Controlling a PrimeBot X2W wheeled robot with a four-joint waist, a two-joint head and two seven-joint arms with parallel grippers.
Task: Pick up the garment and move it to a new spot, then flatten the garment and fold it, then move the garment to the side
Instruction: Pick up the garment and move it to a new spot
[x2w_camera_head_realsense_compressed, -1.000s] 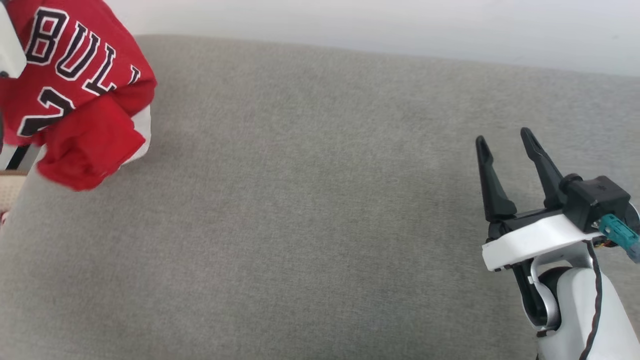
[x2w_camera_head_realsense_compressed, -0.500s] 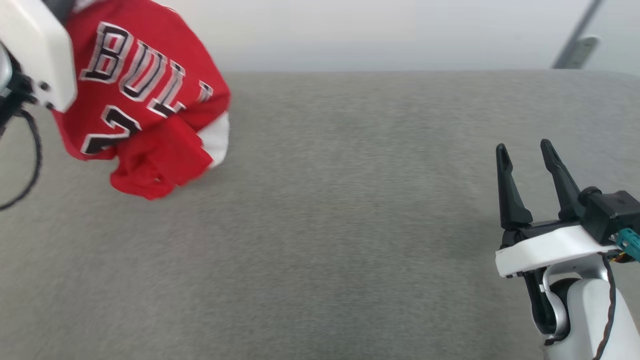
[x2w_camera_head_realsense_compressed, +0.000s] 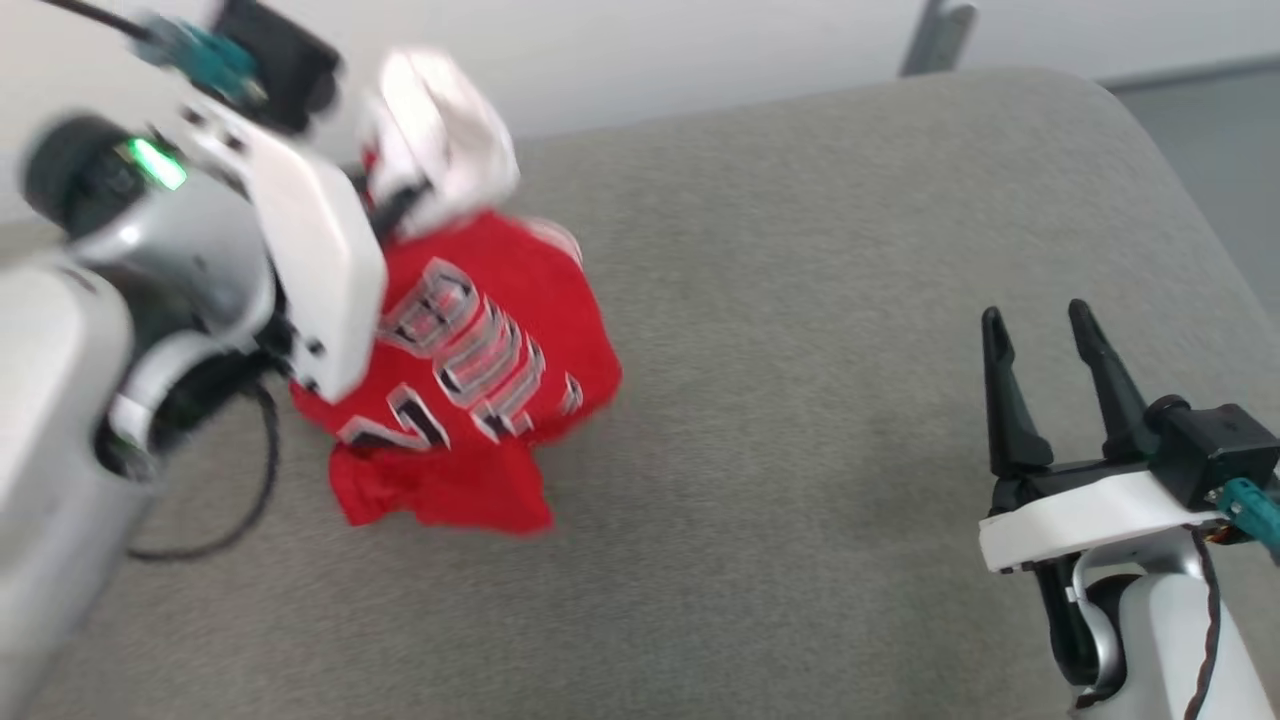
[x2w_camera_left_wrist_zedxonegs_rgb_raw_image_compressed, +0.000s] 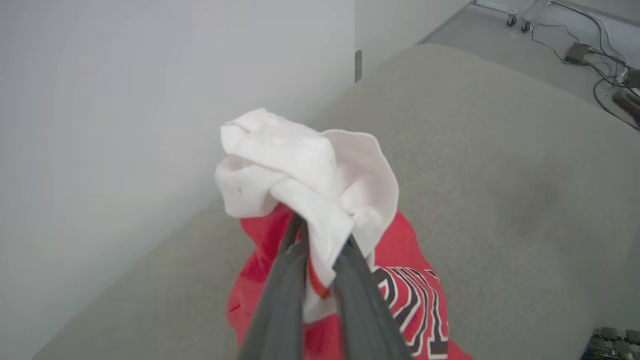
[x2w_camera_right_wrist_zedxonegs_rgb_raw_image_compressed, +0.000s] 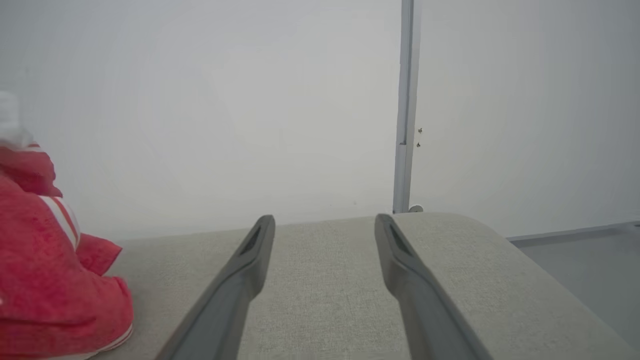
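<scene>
Broadly, a grey fabric-covered surface (x2w_camera_head_realsense_compressed: 800, 450) spans the scene below a pale wall (x2w_camera_right_wrist_zedxonegs_rgb_raw_image_compressed: 200, 100). The garment (x2w_camera_head_realsense_compressed: 480, 380), red with black white-outlined letters, hangs bunched at the left; whether its lowest folds touch the surface cannot be told. The left gripper (x2w_camera_left_wrist_zedxonegs_rgb_raw_image_compressed: 322, 232) has its jaws clamped on a wad of the garment's white fabric at the top. At the near right, the right gripper (x2w_camera_head_realsense_compressed: 1034, 312) has its jaws spread and empty, well apart from the garment.
</scene>
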